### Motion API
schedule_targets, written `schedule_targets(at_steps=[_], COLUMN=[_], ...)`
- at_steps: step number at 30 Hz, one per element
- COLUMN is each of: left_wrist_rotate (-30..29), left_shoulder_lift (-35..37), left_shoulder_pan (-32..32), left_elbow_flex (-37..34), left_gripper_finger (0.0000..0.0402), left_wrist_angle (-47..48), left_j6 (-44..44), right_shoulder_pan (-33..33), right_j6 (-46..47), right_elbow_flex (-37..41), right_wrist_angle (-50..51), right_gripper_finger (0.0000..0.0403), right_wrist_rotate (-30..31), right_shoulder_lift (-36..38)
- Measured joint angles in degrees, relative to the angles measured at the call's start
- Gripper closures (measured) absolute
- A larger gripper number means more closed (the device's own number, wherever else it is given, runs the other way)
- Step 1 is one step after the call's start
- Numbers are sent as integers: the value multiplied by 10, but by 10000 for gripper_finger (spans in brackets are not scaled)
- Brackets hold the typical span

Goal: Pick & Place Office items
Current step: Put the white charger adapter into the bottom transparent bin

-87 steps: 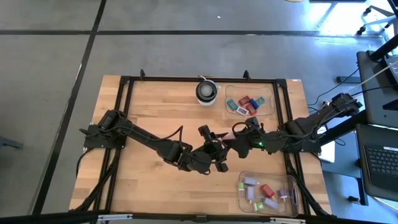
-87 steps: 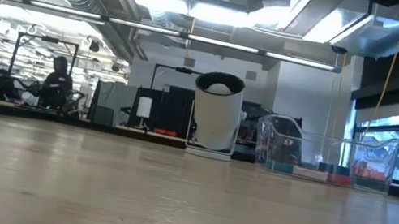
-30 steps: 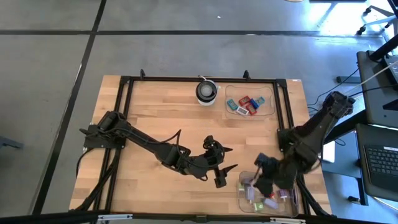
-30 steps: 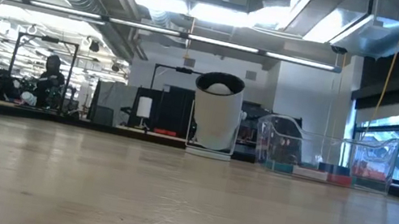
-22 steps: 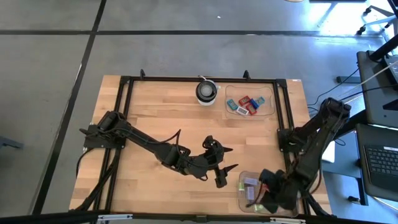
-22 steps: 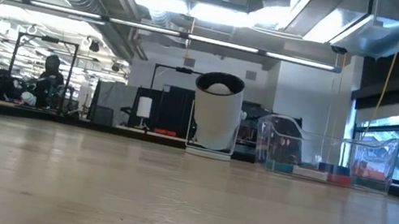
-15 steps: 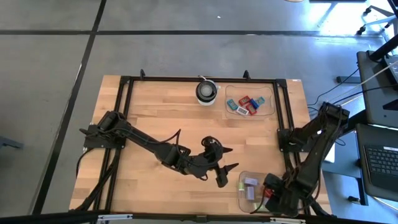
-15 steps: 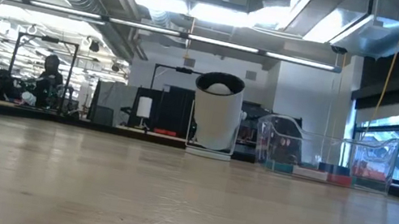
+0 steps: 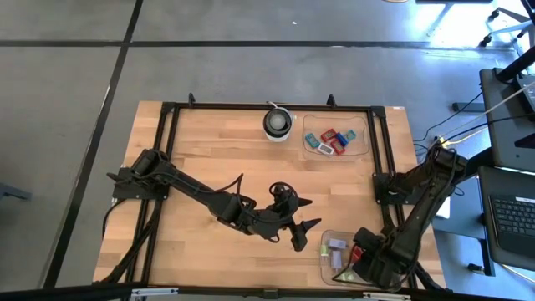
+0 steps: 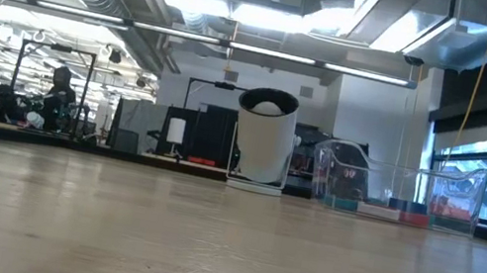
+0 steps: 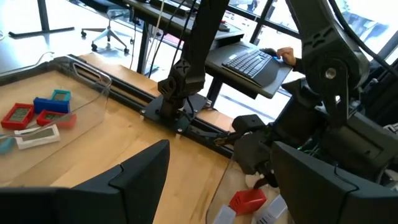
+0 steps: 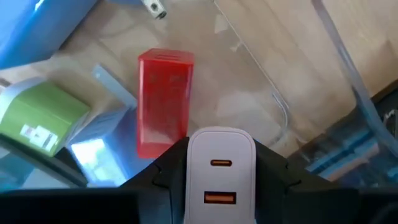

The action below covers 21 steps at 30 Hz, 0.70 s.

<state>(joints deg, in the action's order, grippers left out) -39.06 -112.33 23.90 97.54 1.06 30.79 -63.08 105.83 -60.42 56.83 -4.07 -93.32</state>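
your right gripper (image 12: 214,180) is down in the near clear tray (image 9: 328,240) at about 5 o'clock on the table (image 9: 209,159), its fingers narrow and clamped on a small white block (image 12: 220,174) with two ports on its face. just beyond that block a red piece (image 12: 163,99) lies on the tray floor, with a green piece (image 12: 40,118) and a bluish one (image 12: 93,149) beside it; more small pieces crowd the same tray (image 9: 337,247). i judge you are at the placing step: the block is over its tray and not yet let go. the next move calls for you to ease it down onto a bare patch short of the red piece, spread the fingers, then lift straight up so the neighbours stay put.

your left gripper (image 9: 299,225) waits near the table's centre, just beside that tray toward 9 o'clock, fingers spread wide and holding nothing.

farther off, at about 1 o'clock, the far clear tray (image 9: 362,148) holds red, blue and teal pieces (image 9: 330,140), your likely next pick. beside it toward 12 o'clock stands a round white-and-black object (image 9: 278,122).
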Motion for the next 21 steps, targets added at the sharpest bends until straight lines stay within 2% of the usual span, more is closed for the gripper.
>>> schedule_targets(at_steps=[10,21], left_wrist_rotate=[1,1], left_shoulder_lift=[0,0], left_shoulder_pan=[0,5], left_elbow_flex=[0,0], left_gripper_finger=[125,125], left_wrist_angle=[0,-41], left_j6=[0,0], right_shoulder_pan=[4,4], right_j6=[-2,-29], right_elbow_flex=[0,0], right_wrist_angle=[0,0], right_gripper_finger=[266,166], right_wrist_rotate=[40,41], right_shoulder_lift=[-9,-9])
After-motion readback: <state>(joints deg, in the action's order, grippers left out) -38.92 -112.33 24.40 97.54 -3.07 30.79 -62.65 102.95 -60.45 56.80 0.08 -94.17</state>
